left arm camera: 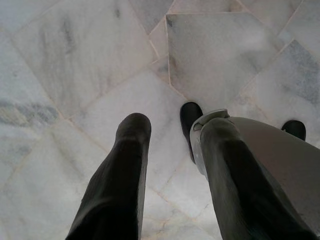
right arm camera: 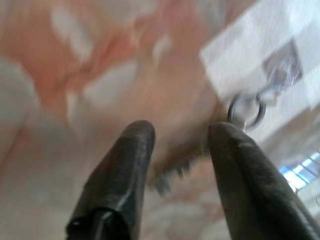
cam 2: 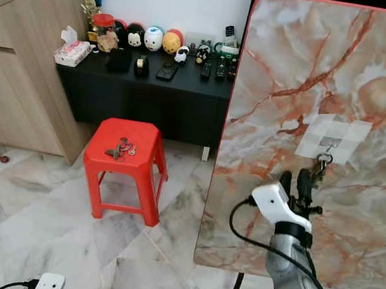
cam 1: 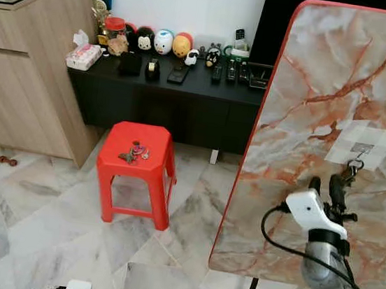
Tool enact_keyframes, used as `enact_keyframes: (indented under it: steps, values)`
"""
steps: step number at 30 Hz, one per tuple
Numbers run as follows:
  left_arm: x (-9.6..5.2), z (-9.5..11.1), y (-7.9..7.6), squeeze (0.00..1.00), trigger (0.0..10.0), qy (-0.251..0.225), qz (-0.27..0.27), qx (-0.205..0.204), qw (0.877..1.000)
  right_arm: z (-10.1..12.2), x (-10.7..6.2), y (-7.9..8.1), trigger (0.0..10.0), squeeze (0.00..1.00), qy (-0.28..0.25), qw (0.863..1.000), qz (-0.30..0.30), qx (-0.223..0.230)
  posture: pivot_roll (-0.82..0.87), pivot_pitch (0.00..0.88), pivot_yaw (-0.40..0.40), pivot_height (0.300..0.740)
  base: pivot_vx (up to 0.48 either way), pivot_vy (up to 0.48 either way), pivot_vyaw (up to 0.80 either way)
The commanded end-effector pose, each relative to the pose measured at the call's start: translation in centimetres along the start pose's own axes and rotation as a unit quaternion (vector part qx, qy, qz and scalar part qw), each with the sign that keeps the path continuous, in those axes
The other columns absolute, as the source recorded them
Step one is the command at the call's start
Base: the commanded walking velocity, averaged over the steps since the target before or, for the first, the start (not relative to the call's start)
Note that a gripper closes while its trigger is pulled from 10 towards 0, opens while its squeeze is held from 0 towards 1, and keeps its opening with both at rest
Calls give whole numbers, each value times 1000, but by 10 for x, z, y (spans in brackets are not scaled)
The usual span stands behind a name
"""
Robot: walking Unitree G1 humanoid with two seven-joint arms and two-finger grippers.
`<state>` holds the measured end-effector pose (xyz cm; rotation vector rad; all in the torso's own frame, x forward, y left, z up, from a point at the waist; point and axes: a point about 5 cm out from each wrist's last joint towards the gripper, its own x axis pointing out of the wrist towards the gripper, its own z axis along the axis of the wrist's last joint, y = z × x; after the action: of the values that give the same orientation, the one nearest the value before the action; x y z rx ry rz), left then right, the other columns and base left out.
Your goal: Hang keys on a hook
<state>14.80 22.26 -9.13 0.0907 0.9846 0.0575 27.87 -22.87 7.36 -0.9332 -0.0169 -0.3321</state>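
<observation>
Silver right arm (cam 1: 332, 274) reaches up, jaws parted below the hooked keys (cam 1: 350, 169).

Silver cylindrical right arm (cam 1: 334, 285) with black band at wrist. White angular wrist housing (cam 1: 312, 208), black cable (cam 1: 273, 235) looped beside it. Right gripper (right arm camera: 180, 137): two long, tapered black fingers (right arm camera: 120, 170). Left gripper (left arm camera: 167, 125): identical black fingers.
</observation>
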Motion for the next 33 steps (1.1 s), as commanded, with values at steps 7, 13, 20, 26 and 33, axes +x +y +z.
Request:
enact_keyframes:
  steps: [7,13,20,26,33]
  values:
    - [-1,-3,2,0,10000,7,-3,13,1000,-74,-57,46,10000,0,256,935,101,224,-137,0,8,740,0,0,0]
    - [-1,-3,5,0,10000,7,-1,16,1000,-96,-102,75,10000,0,366,884,177,231,-125,0,24,740,0,0,0]
    - [-2,-3,14,0,10000,14,4,29,999,-101,-180,114,10000,0,493,780,302,239,-113,0,78,740,0,0,0]
    - [-3,-4,21,0,10000,11,19,17,1000,-96,-189,120,10000,0,502,762,319,257,-118,0,98,740,0,0,0]
    - [-4,-5,23,0,10000,20,16,30,999,-99,-187,118,10000,0,507,755,314,271,-132,0,108,740,0,0,0]
